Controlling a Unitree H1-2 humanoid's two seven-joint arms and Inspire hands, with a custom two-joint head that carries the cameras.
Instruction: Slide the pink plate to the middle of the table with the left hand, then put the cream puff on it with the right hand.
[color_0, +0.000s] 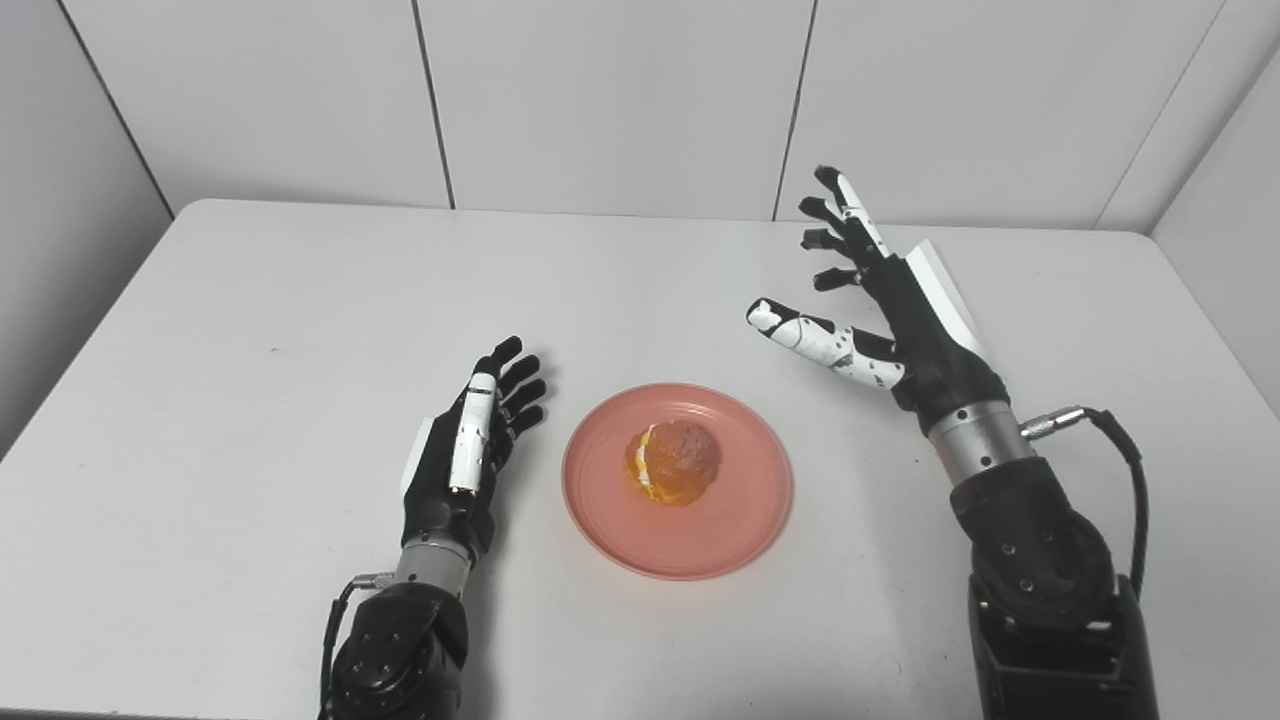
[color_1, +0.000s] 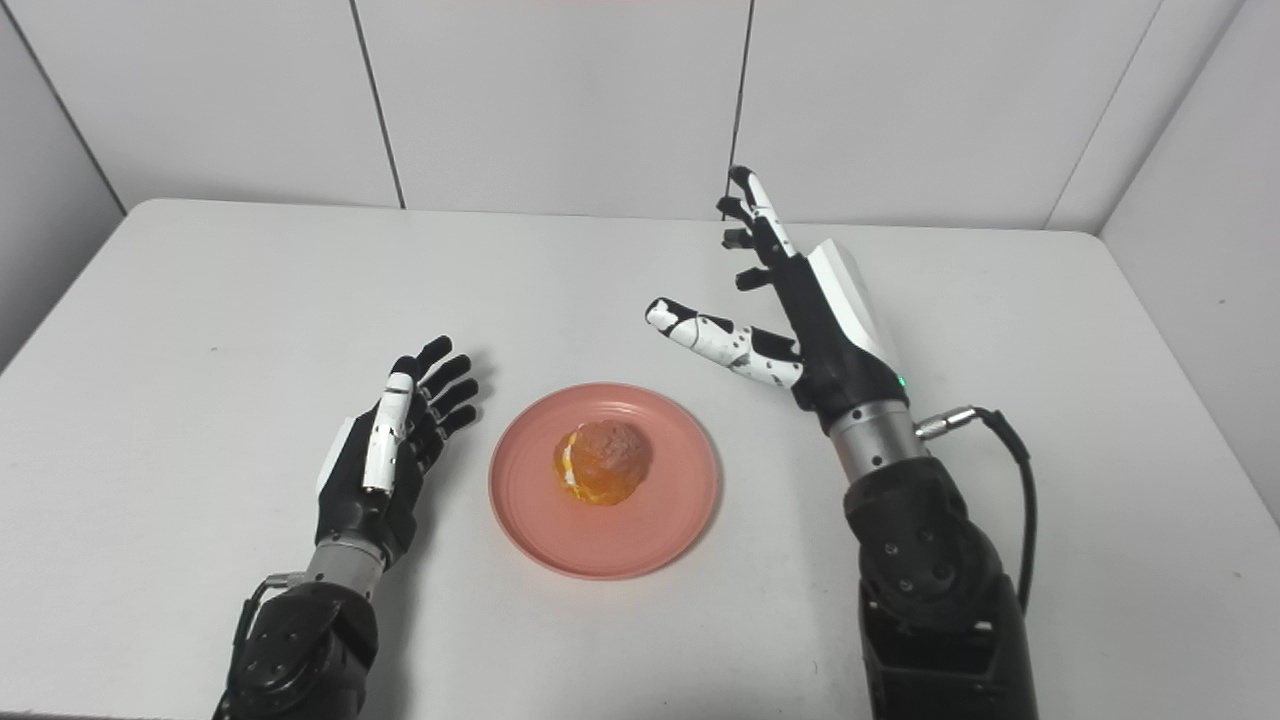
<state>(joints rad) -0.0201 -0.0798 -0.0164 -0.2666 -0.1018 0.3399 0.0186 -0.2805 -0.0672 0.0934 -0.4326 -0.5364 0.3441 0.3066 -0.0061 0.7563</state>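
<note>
The white table (color_0: 250, 330) is mostly bare, with loads of room around the pink plate (color_0: 735, 520), which is parked mid-table. The right hand (color_0: 890, 310) is held up beyond the plate's far right, fingers spread wide, nothing gripped — probably just let go. The left hand (color_0: 470, 440) is laid just left of the plate, fingers straight, loosely together, not touching. The cream puff (color_0: 675, 460) is sat in the plate's centre — well off the rim.
</note>
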